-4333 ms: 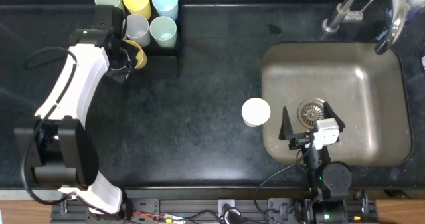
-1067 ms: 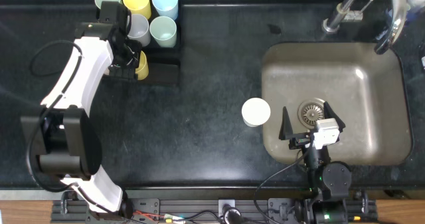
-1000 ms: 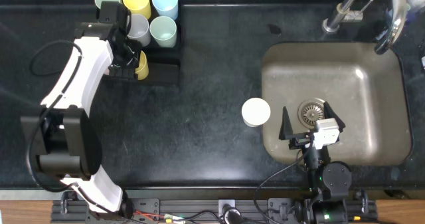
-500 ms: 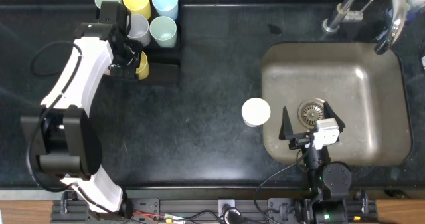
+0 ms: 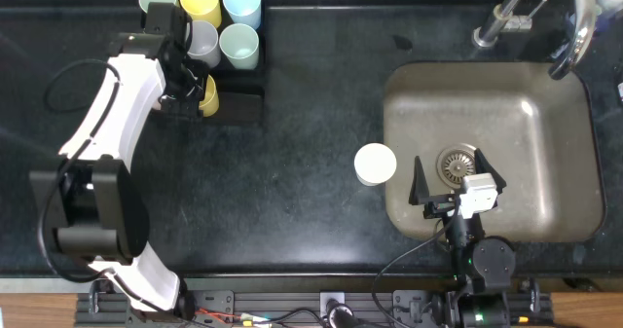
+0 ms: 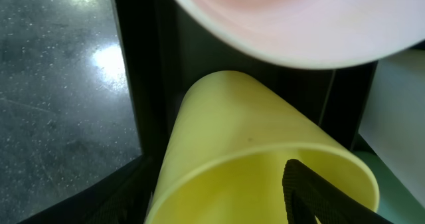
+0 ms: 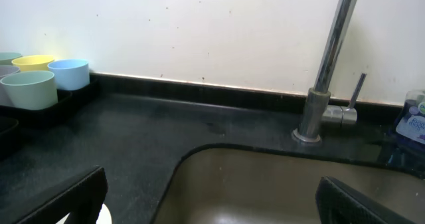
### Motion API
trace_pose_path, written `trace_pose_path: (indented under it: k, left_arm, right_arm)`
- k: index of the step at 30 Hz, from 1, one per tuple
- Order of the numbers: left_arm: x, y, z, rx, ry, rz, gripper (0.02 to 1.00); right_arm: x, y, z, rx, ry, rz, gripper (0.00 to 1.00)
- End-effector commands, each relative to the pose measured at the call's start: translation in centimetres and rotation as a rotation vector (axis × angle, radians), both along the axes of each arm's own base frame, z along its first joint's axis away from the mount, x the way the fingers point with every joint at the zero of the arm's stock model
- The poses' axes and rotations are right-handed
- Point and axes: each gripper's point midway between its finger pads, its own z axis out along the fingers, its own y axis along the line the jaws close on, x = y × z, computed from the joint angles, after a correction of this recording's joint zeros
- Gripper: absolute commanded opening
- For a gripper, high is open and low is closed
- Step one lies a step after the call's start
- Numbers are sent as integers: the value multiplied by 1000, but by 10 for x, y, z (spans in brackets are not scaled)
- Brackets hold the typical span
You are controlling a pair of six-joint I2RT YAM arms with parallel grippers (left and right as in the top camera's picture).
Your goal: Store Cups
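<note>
Your left arm [image 5: 109, 109] wears smooth white shells between black joints, a thin black cable [image 5: 70, 70] looping beside it — your right arm [image 5: 492, 258] is mostly black, with a small white block [image 5: 477, 196] behind the black right end effector [image 5: 451, 163].

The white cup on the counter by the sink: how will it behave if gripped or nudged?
The white cup looks like plastic, so probably light and squeezable. Being round and smooth, it may slip when gripped and would likely roll if tipped. It stands close to the sink rim, so a push that way could drop it in.
</note>
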Motion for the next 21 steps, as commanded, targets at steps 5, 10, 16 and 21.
trace_pose_path:
  k: [5, 10, 16, 21]
  left_arm:
    - [2, 2, 34, -5, -77, -2, 660]
    - [1, 2, 41, -8, -90, -3, 663]
    - [-7, 2, 51, -8, -90, -3, 660]
    - [-10, -1, 68, -23, -130, -9, 665]
  right_arm:
    - [0, 2, -4, 3, 2, 8, 996]
    - [0, 2, -4, 3, 2, 8, 998]
    - [0, 2, -4, 3, 2, 8, 996]
    - [0, 2, -4, 3, 2, 8, 996]
